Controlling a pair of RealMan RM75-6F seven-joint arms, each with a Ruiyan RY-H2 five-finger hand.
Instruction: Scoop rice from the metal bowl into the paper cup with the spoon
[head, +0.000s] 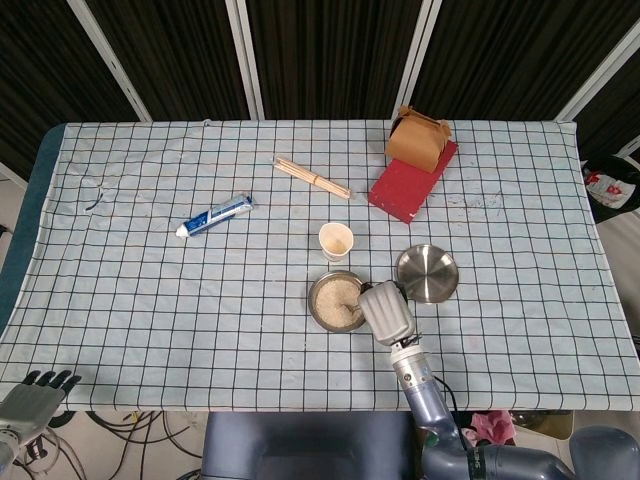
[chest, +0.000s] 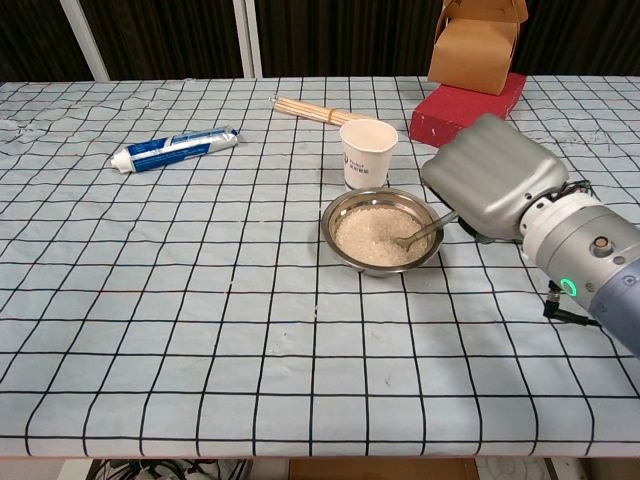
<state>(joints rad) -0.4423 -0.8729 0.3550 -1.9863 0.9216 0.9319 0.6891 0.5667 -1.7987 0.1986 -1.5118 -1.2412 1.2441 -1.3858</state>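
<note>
A pale cloth with a black grid covers the counter (head: 150, 300); dark panels stand behind. The round metal bowl of rice (chest: 380, 232) sits just before the white paper cup (chest: 367, 152). The right robot hand (chest: 490, 190) holds the metal spoon (chest: 425, 233), its fingers hidden. The left robot hand (head: 35, 392), cut off at the corner, has its fingers apart.

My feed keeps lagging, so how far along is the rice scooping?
Early. Done: the right hand holds the spoon, its tip resting in the rice of the metal bowl. In hand: loading a scoop; nothing lifted yet. Left: carry rice to the paper cup, whose inside the views don't show clearly. The left hand sits at the table's front left edge.
</note>
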